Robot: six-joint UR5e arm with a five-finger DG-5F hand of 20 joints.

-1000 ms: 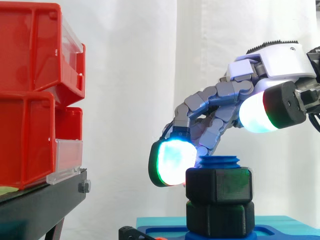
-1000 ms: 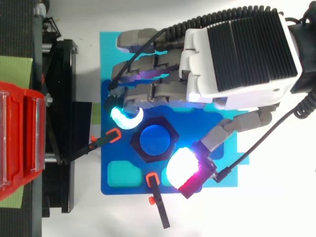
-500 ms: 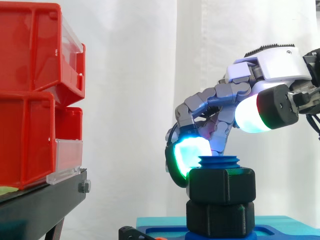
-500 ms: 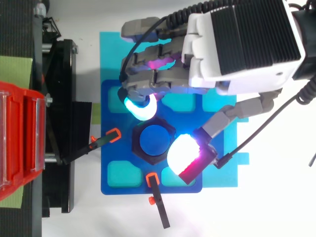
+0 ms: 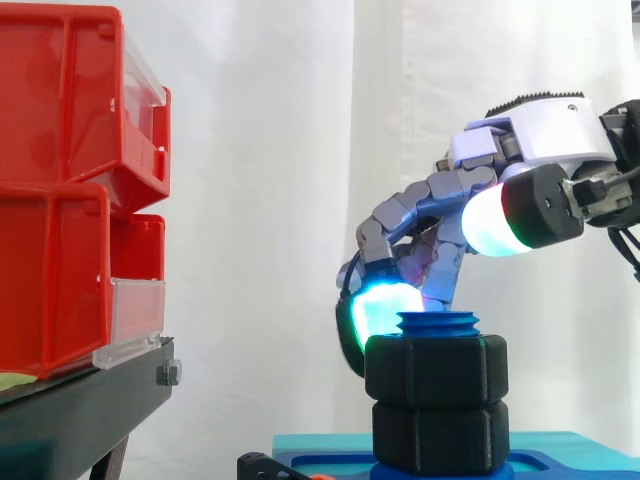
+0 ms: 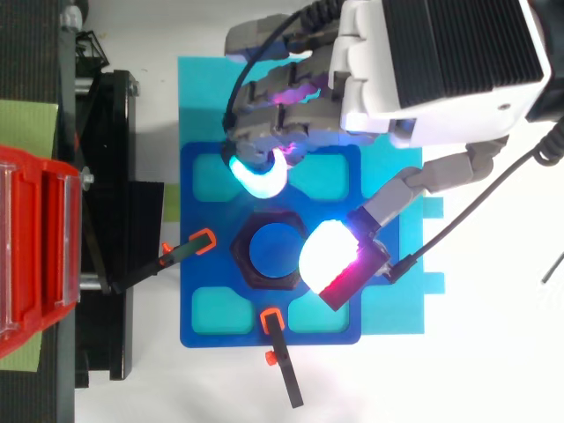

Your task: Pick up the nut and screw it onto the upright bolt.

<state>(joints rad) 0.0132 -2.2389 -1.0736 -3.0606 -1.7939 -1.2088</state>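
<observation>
The black hex nut (image 5: 435,370) sits threaded on the upright blue bolt (image 5: 438,323), above a second black nut (image 5: 438,436). From above, the nut (image 6: 247,264) rings the bolt's top (image 6: 271,254) on the blue base plate (image 6: 198,264). My hand (image 6: 441,53) reaches in from the right. Its bent fingers end in a cyan pad (image 6: 260,176) a little off the nut's far side. The glowing thumb pad (image 6: 328,258) hangs above the nut's right edge, clear of it in the side view. Nothing is held.
Red bins (image 5: 70,190) on a black stand (image 5: 80,410) fill the left. Two black clamps with orange tips (image 6: 201,241) (image 6: 271,322) hold the base plate, which lies on a cyan sheet (image 6: 198,97).
The fingers swept from the nut's left corner round to its far side and drew off it. The thumb pad moved in over the nut's right edge. The nut turned slightly.
</observation>
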